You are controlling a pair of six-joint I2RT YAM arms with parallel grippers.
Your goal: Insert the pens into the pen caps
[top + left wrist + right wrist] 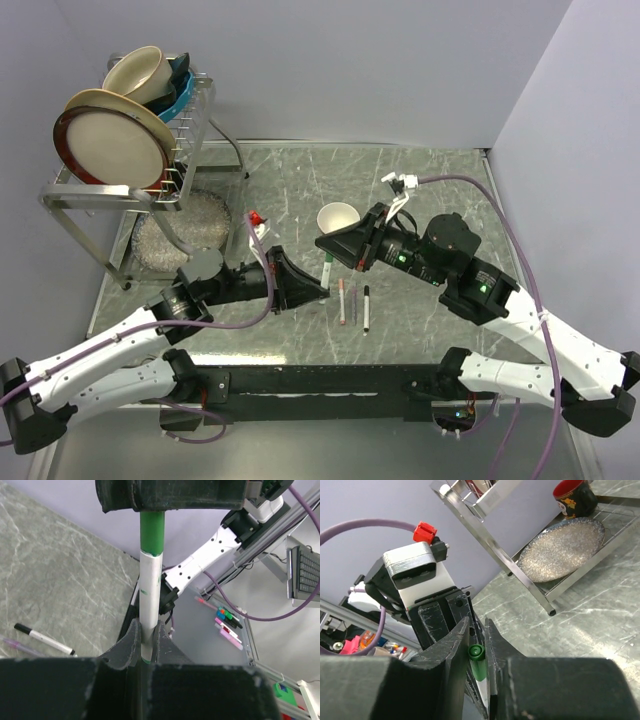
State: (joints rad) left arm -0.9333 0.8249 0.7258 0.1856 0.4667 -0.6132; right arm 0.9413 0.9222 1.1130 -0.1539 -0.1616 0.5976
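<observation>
My left gripper [303, 286] [146, 628] is shut on the white barrel of the green pen [150, 595] [327, 268]. My right gripper [335, 247] [476, 626] is shut on the green cap [478, 661] [152, 532], which sits on the pen's far end. The two grippers face each other above the table, the pen bridging them. A red-ended pen [342, 300] and a black-ended pen [366, 308] [44, 638] lie side by side on the table just right of the left gripper. A thin purple pen [19, 646] lies between them. Loose red and black caps are not visible.
A small cream cup [338, 217] stands just behind the right gripper. A dish rack [190, 130] with plates and bowls stands at the back left. A glass plate [562, 550] lies under it, next to a red mug [574, 497].
</observation>
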